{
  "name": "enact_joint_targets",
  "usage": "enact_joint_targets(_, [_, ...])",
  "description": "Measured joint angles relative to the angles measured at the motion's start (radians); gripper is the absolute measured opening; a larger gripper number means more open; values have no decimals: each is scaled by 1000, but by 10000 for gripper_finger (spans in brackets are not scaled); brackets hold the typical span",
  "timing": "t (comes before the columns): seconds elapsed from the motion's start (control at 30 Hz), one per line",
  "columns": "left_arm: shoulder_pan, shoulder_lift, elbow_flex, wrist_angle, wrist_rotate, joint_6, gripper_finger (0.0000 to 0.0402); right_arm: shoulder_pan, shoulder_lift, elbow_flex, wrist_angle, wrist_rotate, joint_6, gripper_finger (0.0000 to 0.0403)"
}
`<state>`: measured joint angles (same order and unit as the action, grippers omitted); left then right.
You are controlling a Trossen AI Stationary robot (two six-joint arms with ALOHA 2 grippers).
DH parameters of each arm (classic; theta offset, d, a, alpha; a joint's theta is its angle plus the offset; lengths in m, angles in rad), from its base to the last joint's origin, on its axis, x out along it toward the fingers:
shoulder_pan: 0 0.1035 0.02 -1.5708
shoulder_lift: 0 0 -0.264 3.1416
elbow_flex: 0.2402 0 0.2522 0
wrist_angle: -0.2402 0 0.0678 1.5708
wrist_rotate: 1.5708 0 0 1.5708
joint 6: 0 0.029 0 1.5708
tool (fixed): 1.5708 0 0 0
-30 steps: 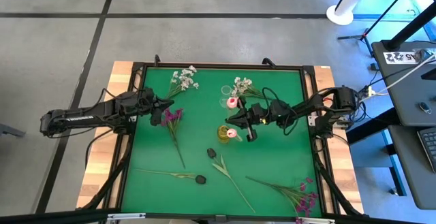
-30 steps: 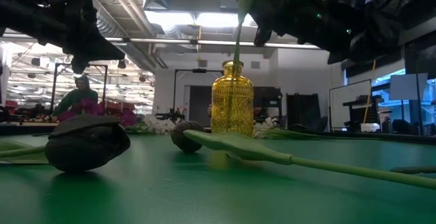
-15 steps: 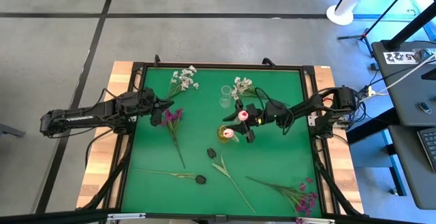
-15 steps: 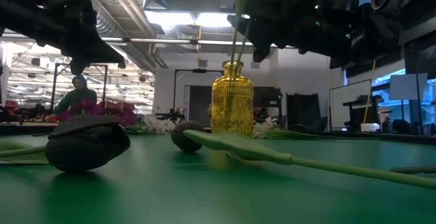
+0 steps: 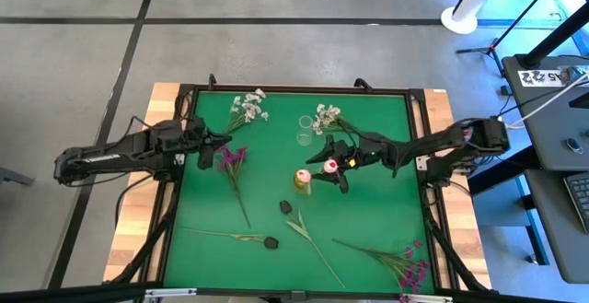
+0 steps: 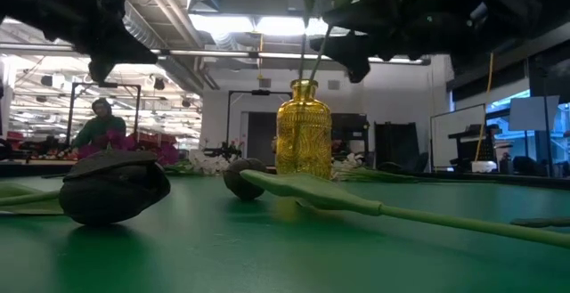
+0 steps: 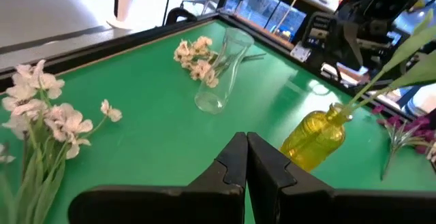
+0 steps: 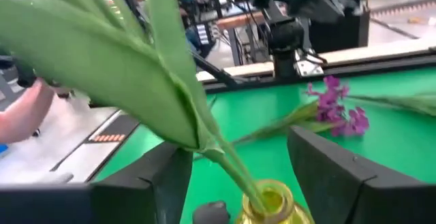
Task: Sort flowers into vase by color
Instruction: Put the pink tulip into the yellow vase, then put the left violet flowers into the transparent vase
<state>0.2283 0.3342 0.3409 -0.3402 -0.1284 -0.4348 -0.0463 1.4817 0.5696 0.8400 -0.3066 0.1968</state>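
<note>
The right gripper (image 5: 337, 171) hovers just at three o'clock of the yellow vase (image 5: 301, 181), its fingers spread wide apart and gripping nothing, the pink tulip's (image 5: 329, 166) leafy stem passing between them down into the vase's neck. The open fingers suggest the flower has been let go to rest in the vase. That stem's long axis leans from the vase mouth up toward three o'clock, bud outermost; a second pink bud (image 5: 301, 173) sits over the vase mouth. The left gripper (image 5: 206, 152) waits at the table's nine o'clock side, fingers pressed together on nothing, beside a magenta sprig (image 5: 233, 159). White sprigs (image 5: 247, 108), dark buds (image 5: 284, 207) and a clear vase (image 5: 305, 130) lie on the green table (image 5: 368, 211).
</note>
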Motion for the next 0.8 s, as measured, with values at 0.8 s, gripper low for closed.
enact_joint_targets(0.8, [-201,650,380,-499,93,-415,0,1,-332,0,-968,217,85,265])
